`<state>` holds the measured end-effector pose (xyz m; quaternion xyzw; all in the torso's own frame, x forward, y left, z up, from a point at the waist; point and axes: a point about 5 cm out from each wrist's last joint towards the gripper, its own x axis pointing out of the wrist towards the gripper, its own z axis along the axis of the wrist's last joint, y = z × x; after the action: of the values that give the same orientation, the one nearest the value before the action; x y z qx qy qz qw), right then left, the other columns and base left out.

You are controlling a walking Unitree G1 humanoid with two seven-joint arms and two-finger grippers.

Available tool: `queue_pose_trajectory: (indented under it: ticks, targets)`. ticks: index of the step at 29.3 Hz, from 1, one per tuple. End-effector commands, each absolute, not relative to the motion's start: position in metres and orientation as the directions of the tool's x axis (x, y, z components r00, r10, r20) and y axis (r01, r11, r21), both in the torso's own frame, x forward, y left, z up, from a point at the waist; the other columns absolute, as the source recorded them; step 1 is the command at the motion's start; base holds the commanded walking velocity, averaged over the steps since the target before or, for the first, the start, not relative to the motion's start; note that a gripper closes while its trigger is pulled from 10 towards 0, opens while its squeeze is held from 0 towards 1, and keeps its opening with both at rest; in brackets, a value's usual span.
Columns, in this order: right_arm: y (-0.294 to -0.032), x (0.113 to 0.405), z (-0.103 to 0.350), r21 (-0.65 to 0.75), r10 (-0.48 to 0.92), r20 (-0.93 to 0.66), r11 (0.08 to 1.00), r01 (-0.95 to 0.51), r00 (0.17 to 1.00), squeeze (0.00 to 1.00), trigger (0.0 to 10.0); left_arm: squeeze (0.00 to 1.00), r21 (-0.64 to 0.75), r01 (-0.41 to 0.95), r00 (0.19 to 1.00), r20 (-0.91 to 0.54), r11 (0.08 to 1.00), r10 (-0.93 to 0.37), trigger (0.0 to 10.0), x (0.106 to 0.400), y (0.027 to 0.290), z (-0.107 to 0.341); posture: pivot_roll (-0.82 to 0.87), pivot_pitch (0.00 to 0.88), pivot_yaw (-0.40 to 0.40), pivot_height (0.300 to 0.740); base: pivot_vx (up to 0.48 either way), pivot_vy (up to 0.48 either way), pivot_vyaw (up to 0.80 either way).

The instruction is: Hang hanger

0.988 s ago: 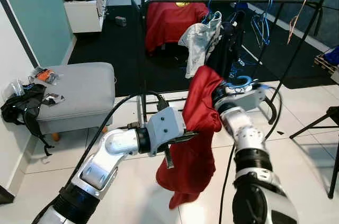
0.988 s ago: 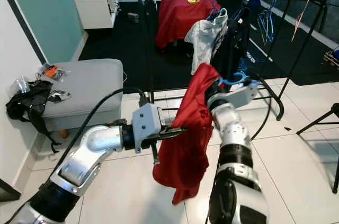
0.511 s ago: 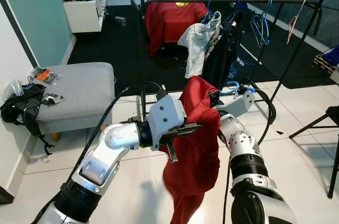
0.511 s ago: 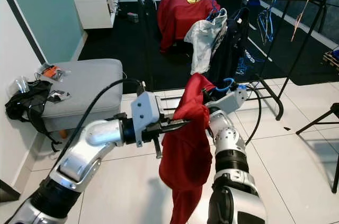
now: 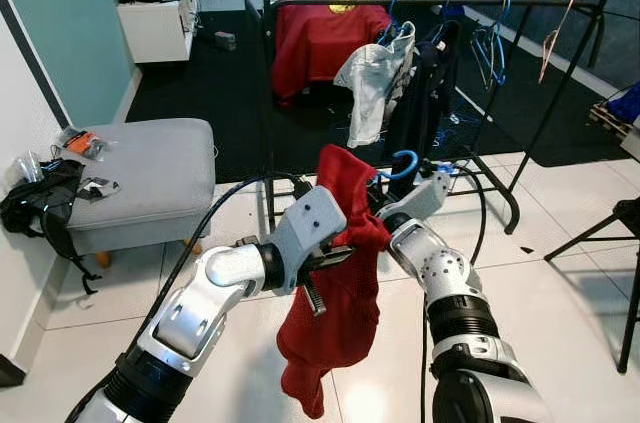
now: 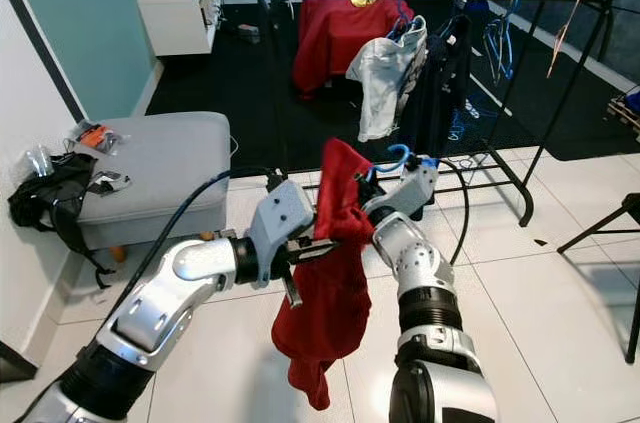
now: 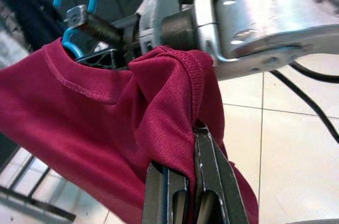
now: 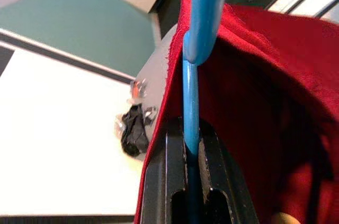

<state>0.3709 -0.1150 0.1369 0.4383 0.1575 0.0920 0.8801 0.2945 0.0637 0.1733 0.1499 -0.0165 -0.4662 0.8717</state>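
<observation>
The blue hanger (image 8: 191, 83) looks light and stiff, pinched at its neck by the right gripper (image 8: 192, 144), while the left gripper (image 7: 183, 181) clamps the limp, slippery-looking red shirt (image 5: 340, 283).

A shirt (image 5: 340, 273) hangs over a hanger (image 5: 402, 162) between the two hands, above the floor (image 5: 560, 283). Behind it stands a clothes rack (image 5: 440, 3) with garments (image 5: 375, 78) on its rail. A footstool (image 5: 140, 178) sits at the left, a bag (image 5: 40, 205) at its left edge.
</observation>
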Motion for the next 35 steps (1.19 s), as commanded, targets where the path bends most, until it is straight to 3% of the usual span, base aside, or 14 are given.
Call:
queue_pose_trajectory:
  ticks: [1, 9, 11, 12, 23, 24, 25, 29, 30, 32, 33, 35]
  targets:
    - [-0.110, 0.368, 0.137, 0.794, 0.336, -0.183, 0.605, -0.063, 0.924, 0.00, 10.0, 0.00, 0.247, 0.788, 0.598, -0.092, 0.564, -0.796, 10.0, 0.299, 0.063, 0.178, -0.05, 0.000, -0.027, 0.740, 0.000, 0.000, 0.00]
    - [-0.108, 0.366, 0.135, 0.784, 0.367, -0.189, 0.615, -0.085, 0.911, 0.00, 10.0, 0.00, 0.219, 0.718, 0.689, -0.092, 0.661, -0.719, 10.0, 0.309, 0.075, 0.181, -0.05, 0.001, -0.025, 0.740, 0.000, 0.000, 0.00]
    - [-0.109, 0.365, 0.134, 0.783, 0.368, -0.191, 0.617, -0.085, 0.910, 0.00, 10.0, 0.05, 0.211, 0.712, 0.696, -0.087, 0.670, -0.713, 10.0, 0.310, 0.077, 0.183, -0.05, 0.002, -0.025, 0.740, 0.000, 0.000, 0.00]
    - [-0.110, 0.365, 0.134, 0.782, 0.369, -0.192, 0.618, -0.085, 0.909, 0.00, 10.0, 1.00, 0.205, 0.708, 0.701, -0.086, 0.676, -0.708, 10.0, 0.311, 0.078, 0.184, -0.05, 0.003, -0.025, 0.740, 0.000, 0.000, 0.00]
    - [-0.114, 0.365, 0.135, 0.766, 0.370, -0.194, 0.635, -0.095, 0.909, 0.00, 10.0, 1.00, 0.141, 0.681, 0.730, -0.049, 0.719, -0.682, 10.0, 0.312, 0.085, 0.193, -0.05, 0.009, -0.023, 0.740, 0.000, 0.000, 0.00]
    - [-0.115, 0.365, 0.135, 0.761, 0.369, -0.195, 0.641, -0.097, 0.909, 0.00, 10.0, 0.37, 0.117, 0.672, 0.738, -0.025, 0.731, -0.674, 10.0, 0.313, 0.087, 0.197, -0.05, 0.008, -0.023, 0.740, 0.000, 0.000, 0.00]
    - [-0.116, 0.365, 0.135, 0.749, 0.372, -0.198, 0.654, -0.105, 0.907, 0.00, 10.0, 0.00, 0.085, 0.649, 0.759, 0.003, 0.756, -0.651, 10.0, 0.316, 0.094, 0.202, -0.05, 0.008, -0.022, 0.740, 0.000, 0.000, 0.00]
    - [-0.120, 0.365, 0.134, 0.706, 0.393, -0.208, 0.694, -0.141, 0.896, 0.00, 10.0, 0.00, 0.049, 0.579, 0.814, 0.024, 0.814, -0.581, 10.0, 0.323, 0.115, 0.208, -0.05, 0.009, -0.025, 0.740, 0.000, 0.000, 0.00]
    - [-0.123, 0.364, 0.133, 0.681, 0.404, -0.215, 0.714, -0.159, 0.889, 0.00, 10.0, 0.00, 0.056, 0.529, 0.848, 0.010, 0.847, -0.530, 10.0, 0.326, 0.132, 0.208, -0.05, 0.009, -0.025, 0.740, 0.000, 0.000, 0.00]
    - [-0.123, 0.364, 0.133, 0.681, 0.404, -0.215, 0.714, -0.159, 0.889, 0.00, 10.0, 0.00, 0.056, 0.529, 0.848, 0.010, 0.847, -0.530, 10.0, 0.326, 0.132, 0.208, -0.05, 0.009, -0.025, 0.740, 0.000, 0.000, 0.00]
    - [-0.127, 0.363, 0.133, 0.659, 0.411, -0.223, 0.731, -0.174, 0.884, 0.00, 10.0, 0.00, 0.069, 0.480, 0.877, -0.013, 0.874, -0.481, 10.0, 0.328, 0.149, 0.206, -0.05, 0.010, -0.028, 0.740, 0.000, 0.000, 0.00]
    - [-0.127, 0.363, 0.133, 0.659, 0.411, -0.223, 0.731, -0.174, 0.884, 0.00, 10.0, 0.00, 0.069, 0.480, 0.877, -0.013, 0.874, -0.481, 10.0, 0.328, 0.149, 0.206, -0.05, 0.010, -0.028, 0.740, 0.000, 0.000, 0.00]
